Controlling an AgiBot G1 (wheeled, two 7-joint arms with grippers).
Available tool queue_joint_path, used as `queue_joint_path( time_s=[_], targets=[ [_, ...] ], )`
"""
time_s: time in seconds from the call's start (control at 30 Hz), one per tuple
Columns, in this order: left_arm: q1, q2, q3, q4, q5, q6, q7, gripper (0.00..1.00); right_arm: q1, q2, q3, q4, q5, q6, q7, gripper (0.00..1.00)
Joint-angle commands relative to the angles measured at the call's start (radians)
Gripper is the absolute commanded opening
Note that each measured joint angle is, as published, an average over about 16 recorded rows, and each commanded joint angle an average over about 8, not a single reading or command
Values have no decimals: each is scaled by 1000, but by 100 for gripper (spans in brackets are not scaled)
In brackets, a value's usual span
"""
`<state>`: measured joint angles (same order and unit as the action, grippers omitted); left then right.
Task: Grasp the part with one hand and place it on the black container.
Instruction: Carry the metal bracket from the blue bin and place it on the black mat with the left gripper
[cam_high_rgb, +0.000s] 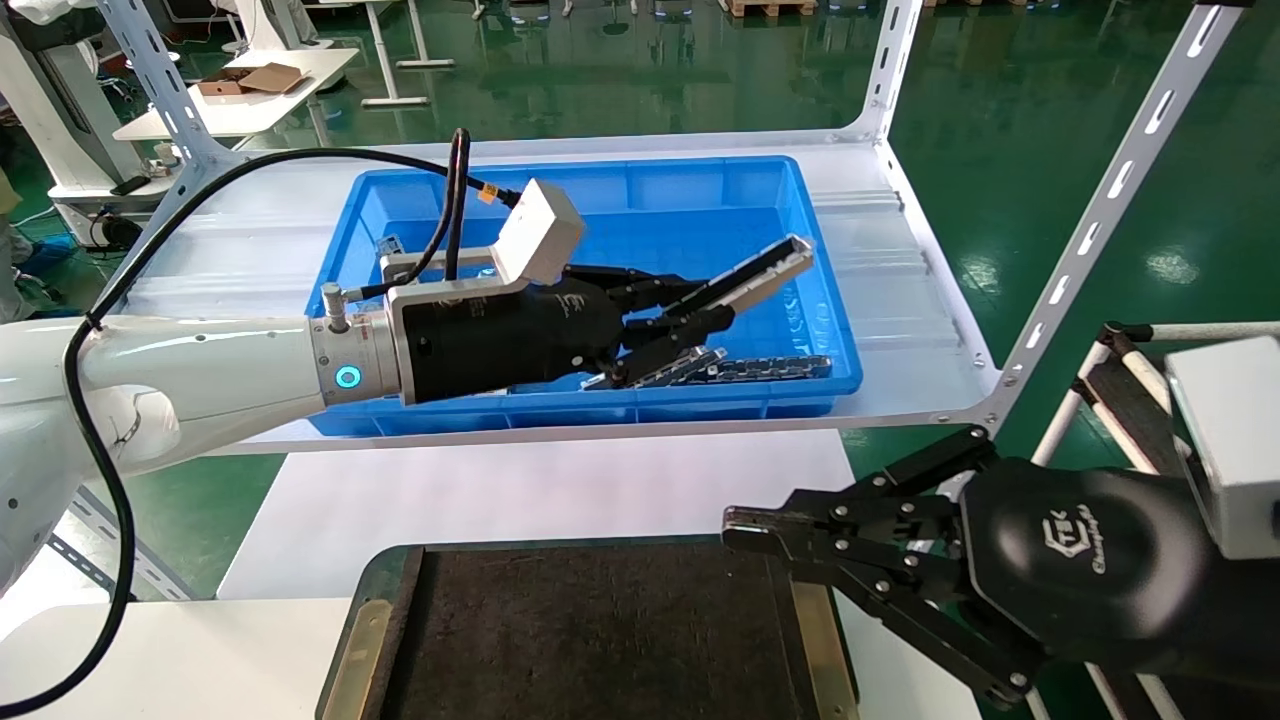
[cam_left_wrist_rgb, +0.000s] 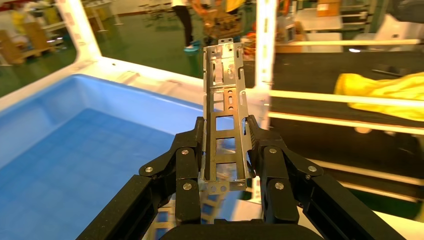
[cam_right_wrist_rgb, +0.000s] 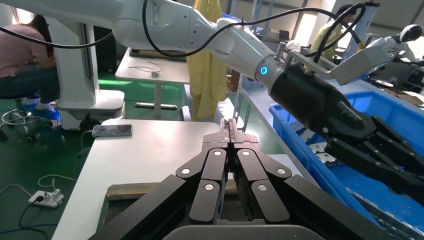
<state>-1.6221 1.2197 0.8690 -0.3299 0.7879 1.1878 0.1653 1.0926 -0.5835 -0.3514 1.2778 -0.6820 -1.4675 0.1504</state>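
Head view shows the left gripper (cam_high_rgb: 690, 305) reaching over the blue bin (cam_high_rgb: 600, 200) on the white shelf (cam_high_rgb: 900, 270), its fingers clamped on the part (cam_high_rgb: 760, 272), a long narrow silver-grey metal channel. The part sticks out past the fingertips, tilted upward toward the bin's far right corner, lifted clear of the bin floor. More metal pieces (cam_high_rgb: 740, 368) lie flat on the bin floor along the near wall, just beneath the gripper. Left wrist view confirms the grip: the two black fingers (cam_left_wrist_rgb: 187, 160) press against both long sides of the part (cam_left_wrist_rgb: 225, 105), which shows rectangular cut-outs along its length and a small tab at the near end. The black container (cam_high_rgb: 600, 640) sits on the white table (cam_high_rgb: 150, 660) in front of the shelf, with brass-coloured strips (cam_high_rgb: 355, 650) along its sides and a rough dark floor. The right gripper (cam_high_rgb: 740, 530) hangs over the container's right edge, fingers pressed together with nothing between them, as the right wrist view (cam_right_wrist_rgb: 230, 131) also shows.
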Motion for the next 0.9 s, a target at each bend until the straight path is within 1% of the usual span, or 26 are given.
queue_joint_path(
  time_s=[0.03, 0.23, 0.43, 0.73, 0.9],
  targets=[
    [2, -5, 0, 1, -3, 39, 9, 0, 0, 0, 0, 0, 0, 0, 0, 0],
    [54, -28, 9, -60, -9, 99, -14, 0, 0, 0, 0, 0, 0, 0, 0, 0],
    [139, -58, 17, -155, -12, 82, -51, 0, 0, 0, 0, 0, 0, 0, 0, 0],
    [300, -127, 32, -357, -10, -41, -125, 0, 0, 0, 0, 0, 0, 0, 0, 0],
    [430, -196, 31, -539, -21, -176, -181, 0, 0, 0, -1, 0, 0, 0, 0, 0]
  ],
)
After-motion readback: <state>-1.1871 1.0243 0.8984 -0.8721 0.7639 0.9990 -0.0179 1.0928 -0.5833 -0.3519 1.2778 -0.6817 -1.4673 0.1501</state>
